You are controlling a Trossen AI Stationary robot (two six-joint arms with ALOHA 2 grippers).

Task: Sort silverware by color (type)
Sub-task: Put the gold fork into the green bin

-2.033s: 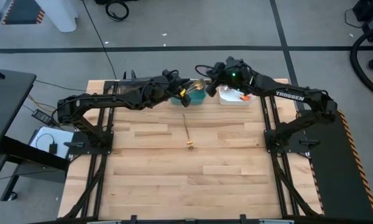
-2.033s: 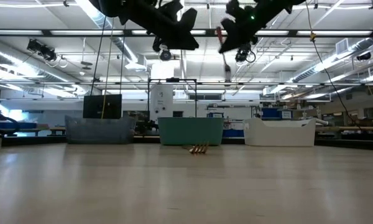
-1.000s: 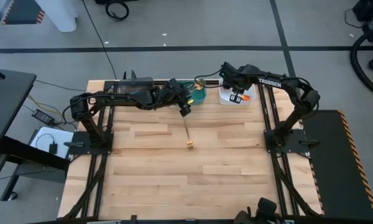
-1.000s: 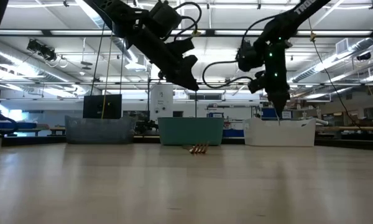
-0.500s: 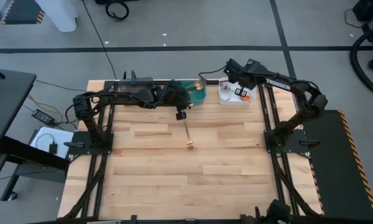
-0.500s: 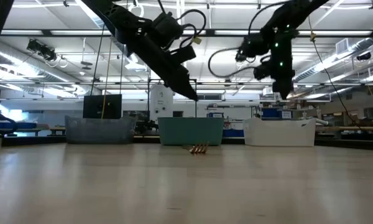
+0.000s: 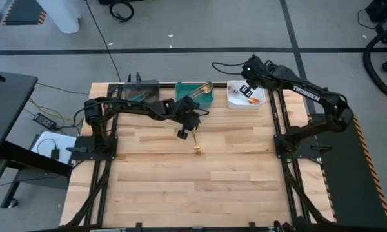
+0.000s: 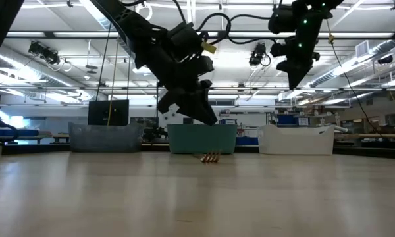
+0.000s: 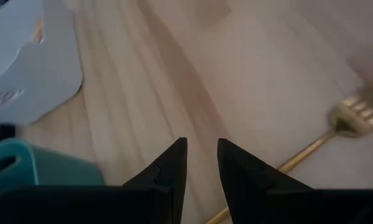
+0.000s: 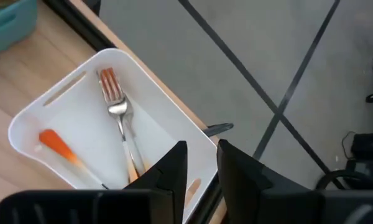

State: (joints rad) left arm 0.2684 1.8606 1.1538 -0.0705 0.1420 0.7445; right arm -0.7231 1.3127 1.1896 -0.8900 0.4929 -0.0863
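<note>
Landmark: teal rectangular plastic bin (image 7: 195,94) at the far edge of the pale wooden slatted surface (image 7: 180,187); one slim all-gold metal fork (image 7: 195,139) lies flat on the surface just in front of that bin, tines toward the near side, handle pointing back at the bin; in the left wrist view its tined head (image 9: 354,112) and thin straight shaft are clear.

Handling, as a judgement: light, stiff, smooth metal, likely slippery; lies very low on the wood, so the fingers must come right down to the surface; best taken across the narrow shaft near the middle, not the tines.

Left gripper (image 7: 182,133) hovers in front of the teal bin, beside the fork's handle end, fingers a little apart, empty; right gripper (image 7: 248,89) is over the white rectangular plastic bin (image 7: 233,100) to the right of the teal one, fingers slightly apart, holding nothing; orange-handled, silver-headed forks (image 10: 119,118) lie inside it.

Grey translucent bin (image 7: 142,91) sits left of the teal one.
</note>
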